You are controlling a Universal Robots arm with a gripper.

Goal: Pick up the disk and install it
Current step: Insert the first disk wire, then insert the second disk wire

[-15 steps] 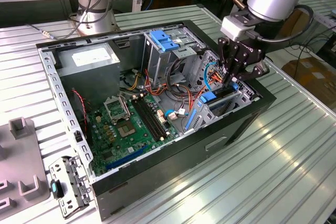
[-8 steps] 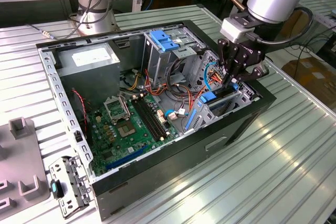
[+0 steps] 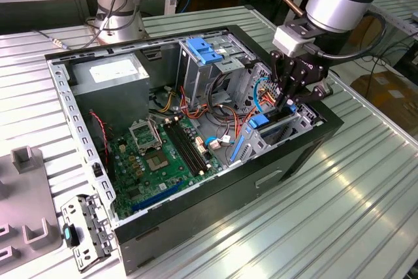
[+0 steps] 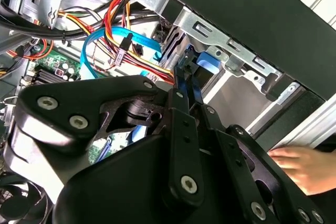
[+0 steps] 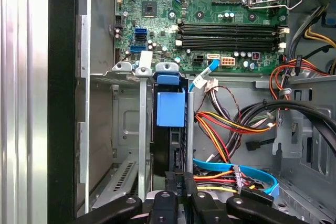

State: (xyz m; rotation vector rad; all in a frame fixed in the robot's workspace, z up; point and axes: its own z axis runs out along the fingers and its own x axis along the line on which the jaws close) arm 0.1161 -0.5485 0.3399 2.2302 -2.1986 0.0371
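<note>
The arm is down inside the open computer case (image 3: 215, 181) at the right of the exterior view, its gripper (image 3: 289, 100) sunk into the drive bay (image 3: 297, 122) near the case's front corner. The disk (image 5: 170, 124) stands on edge in that bay, its blue rail showing at the centre of the first wrist view, slotted between the bay's metal walls. The fingers (image 5: 185, 182) look pressed together on the disk's near edge, pinching it. To my eye it's partway home, so the push should run straight along the slot, with no twist. The loose cables (image 5: 226, 129) just beside the bay could snag. A person's hand (image 4: 307, 165) rests at the second wrist view's lower right.
</note>
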